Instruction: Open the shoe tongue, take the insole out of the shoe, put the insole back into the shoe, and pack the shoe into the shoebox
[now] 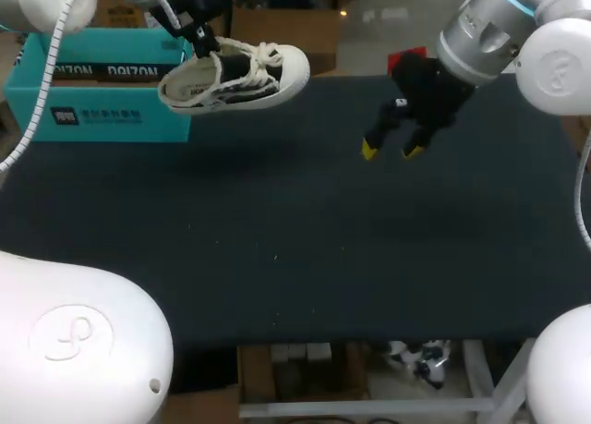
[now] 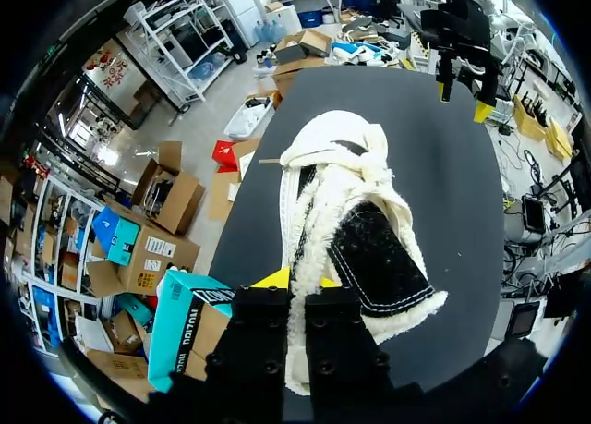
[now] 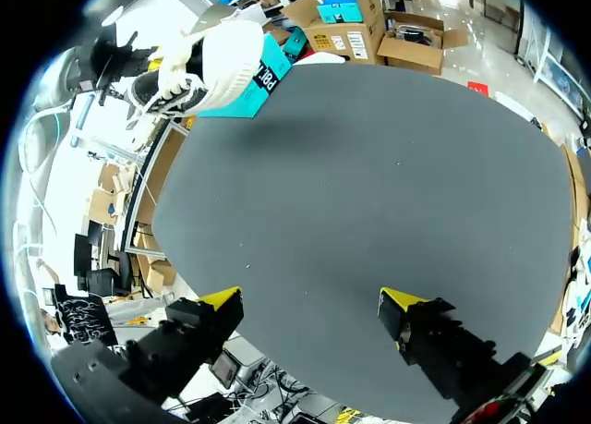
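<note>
Head view: the left gripper [image 1: 205, 43] is pinched on the collar's side edge of the white canvas sneaker with black side panels [image 1: 235, 76], holding it aloft close to the teal cardboard shoebox [image 1: 92, 96]. The right gripper [image 1: 391, 151] hangs spread and empty over the dark table [image 1: 295, 248]. Held only by its collar, the sneaker could tilt and catch the box wall

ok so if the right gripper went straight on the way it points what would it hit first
Most likely the bare table: the right gripper points down at it, open, with nothing in the way. The shoe hangs well off that line.
</note>
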`<state>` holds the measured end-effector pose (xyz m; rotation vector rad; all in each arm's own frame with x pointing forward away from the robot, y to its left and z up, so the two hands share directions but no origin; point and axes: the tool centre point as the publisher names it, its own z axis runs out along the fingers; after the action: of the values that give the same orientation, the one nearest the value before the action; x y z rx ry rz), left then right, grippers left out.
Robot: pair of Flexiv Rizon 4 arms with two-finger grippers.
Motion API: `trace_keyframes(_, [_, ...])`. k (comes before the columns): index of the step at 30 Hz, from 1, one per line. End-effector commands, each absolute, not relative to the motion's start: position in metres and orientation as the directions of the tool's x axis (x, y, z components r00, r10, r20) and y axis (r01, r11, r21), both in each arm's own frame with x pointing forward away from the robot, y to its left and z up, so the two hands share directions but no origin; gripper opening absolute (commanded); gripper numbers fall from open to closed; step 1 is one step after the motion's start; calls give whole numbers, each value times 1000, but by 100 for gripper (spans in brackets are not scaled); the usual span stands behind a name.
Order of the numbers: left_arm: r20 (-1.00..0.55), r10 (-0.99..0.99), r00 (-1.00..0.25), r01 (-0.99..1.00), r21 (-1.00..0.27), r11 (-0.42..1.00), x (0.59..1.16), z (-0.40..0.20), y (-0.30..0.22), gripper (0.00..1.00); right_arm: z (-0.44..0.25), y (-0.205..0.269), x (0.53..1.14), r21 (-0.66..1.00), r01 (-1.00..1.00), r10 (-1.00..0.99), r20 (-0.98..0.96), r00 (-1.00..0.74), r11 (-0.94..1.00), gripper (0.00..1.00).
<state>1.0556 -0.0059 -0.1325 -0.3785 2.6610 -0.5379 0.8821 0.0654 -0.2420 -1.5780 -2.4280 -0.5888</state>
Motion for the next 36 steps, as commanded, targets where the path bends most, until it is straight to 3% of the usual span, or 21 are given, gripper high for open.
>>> trace_keyframes(1, [-344, -324, -881, -146, -454, 879, 1056, -120, 38, 0, -242, 66, 882, 225, 907, 835, 360, -416, 355, 100])
trace_keyframes(10, [-375, -306, -875, -107, -467, 878, 1106, -98, 118, 0, -242, 66, 882, 225, 907, 835, 360, -416, 355, 100])
trace_keyframes(20, [-337, -312, -888, -130, -468, 874, 1183, -111, 189, 0, -231, 93, 895, 391, 697, 745, 41, -666, 601, 100])
trace_keyframes(28, [-295, -301, -907, -142, -459, 877, 1235, -135, 214, 0, -233, 95, 898, 445, 535, 636, -106, -765, 718, 100])
trace_keyframes(36, [-283, -287, -915, -143, -437, 888, 1254, -150, 238, 0, -233, 95, 898, 445, 535, 636, -106, -765, 718, 100])
